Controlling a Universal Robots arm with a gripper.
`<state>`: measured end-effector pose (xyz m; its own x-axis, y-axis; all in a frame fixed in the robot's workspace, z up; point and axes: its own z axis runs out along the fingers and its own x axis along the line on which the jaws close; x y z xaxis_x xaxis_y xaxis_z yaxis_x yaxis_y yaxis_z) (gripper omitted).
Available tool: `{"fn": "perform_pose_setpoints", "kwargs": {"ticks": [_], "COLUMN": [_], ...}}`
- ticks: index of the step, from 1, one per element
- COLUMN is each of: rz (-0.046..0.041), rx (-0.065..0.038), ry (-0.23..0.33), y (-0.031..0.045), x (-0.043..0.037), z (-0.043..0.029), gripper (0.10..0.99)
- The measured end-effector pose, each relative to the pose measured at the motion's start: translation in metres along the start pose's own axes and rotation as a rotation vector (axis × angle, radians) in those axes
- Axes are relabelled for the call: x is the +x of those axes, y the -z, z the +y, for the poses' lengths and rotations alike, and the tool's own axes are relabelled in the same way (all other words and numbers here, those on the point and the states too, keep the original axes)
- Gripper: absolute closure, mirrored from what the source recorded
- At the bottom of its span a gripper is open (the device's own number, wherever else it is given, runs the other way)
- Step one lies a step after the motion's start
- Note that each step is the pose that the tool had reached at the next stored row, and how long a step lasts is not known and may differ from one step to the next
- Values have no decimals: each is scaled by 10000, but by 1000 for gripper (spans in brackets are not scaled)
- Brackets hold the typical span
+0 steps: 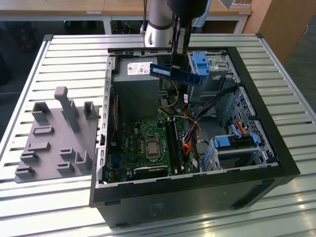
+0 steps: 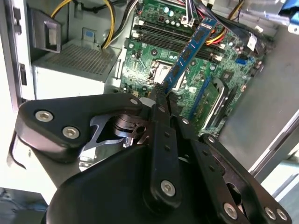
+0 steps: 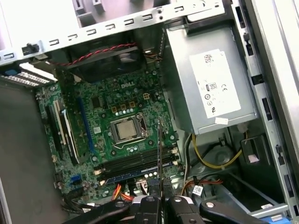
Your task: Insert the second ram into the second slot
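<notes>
**Pinched fast, held high above the board**

Pressed together around the middle of the ram [image 2: 189, 53], with the gripper [image 2: 160, 94] clamping both faces and no gap left between the fingers. In the first wrist view, seen edge-on as a thin dark line over the slots [image 3: 135, 163]. In the exterior view, hanging in the air over the open case [image 1: 197, 197], near a blue bracket [image 1: 200, 61] and well apart from the motherboard [image 1: 143, 133] below. Not yet seated in any slot. On the exterior view's left, beside the case, a grey tray [image 1: 54, 143].
</notes>
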<state>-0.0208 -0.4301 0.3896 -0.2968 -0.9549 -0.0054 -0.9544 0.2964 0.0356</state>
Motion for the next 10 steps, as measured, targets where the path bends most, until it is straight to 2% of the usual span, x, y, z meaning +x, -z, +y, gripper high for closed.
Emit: {"fn": "perform_pose_setpoints", "kwargs": {"ticks": [10], "rz": [28], "rx": [34], "ry": [-1573], "y": [-4], "x": [0], "z": [0], "gripper": [949]}}
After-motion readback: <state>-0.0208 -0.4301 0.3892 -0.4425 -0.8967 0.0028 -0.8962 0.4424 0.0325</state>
